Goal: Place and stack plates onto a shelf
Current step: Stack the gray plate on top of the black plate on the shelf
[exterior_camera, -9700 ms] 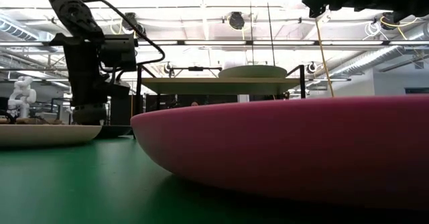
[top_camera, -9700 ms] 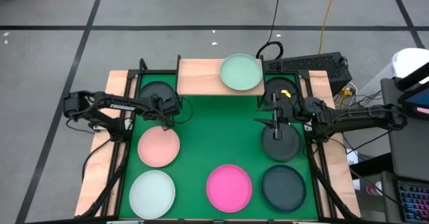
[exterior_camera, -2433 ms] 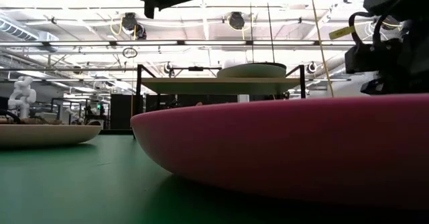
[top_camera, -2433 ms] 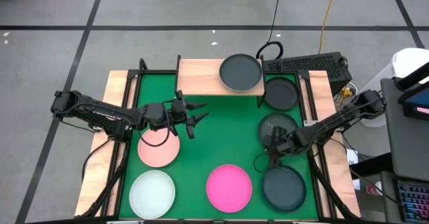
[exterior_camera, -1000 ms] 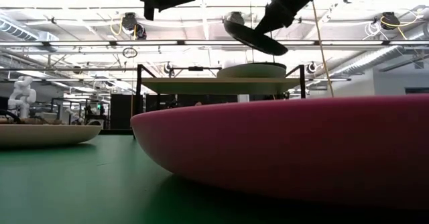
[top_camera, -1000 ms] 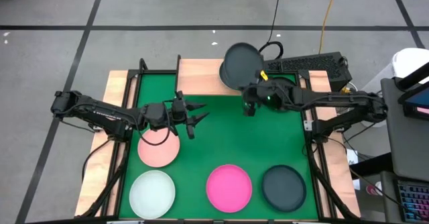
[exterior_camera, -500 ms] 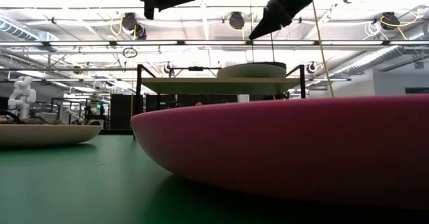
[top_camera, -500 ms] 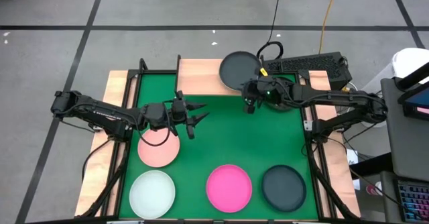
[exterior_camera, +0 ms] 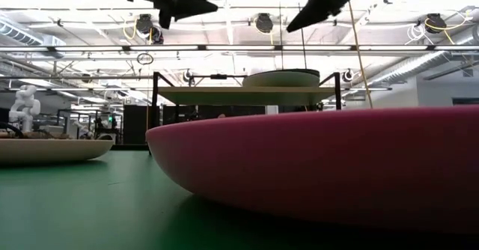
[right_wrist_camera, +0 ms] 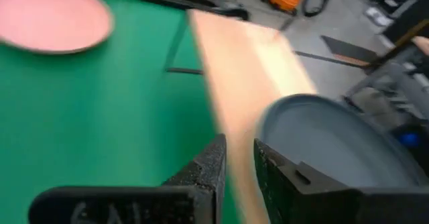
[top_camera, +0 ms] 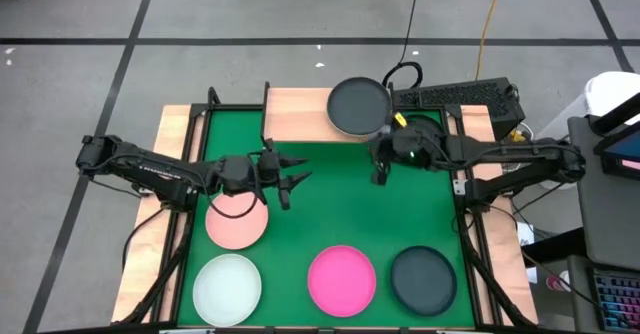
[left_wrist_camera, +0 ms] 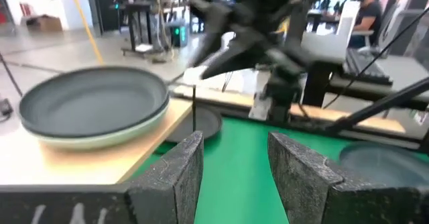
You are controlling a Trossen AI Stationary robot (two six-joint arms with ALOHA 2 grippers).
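The green mat surface (top_camera: 330, 209) carries round, matte, shallow plates: pale pink (top_camera: 237, 219), whitish (top_camera: 227, 288), magenta (top_camera: 341, 279) and dark grey (top_camera: 423, 279). The light-wood shelf (top_camera: 300, 114) on thin black legs holds a dark plate (top_camera: 358, 106) atop a mint one (left_wrist_camera: 127, 130). The left gripper (top_camera: 292, 179) hovers open, empty, near the pink plate; the right gripper (top_camera: 380, 170), just beside the shelf, is slightly parted and empty. In the low view the magenta plate hides most of the surface

Stacked plates (top_camera: 358, 107) on the shelf's (top_camera: 300, 114) right end
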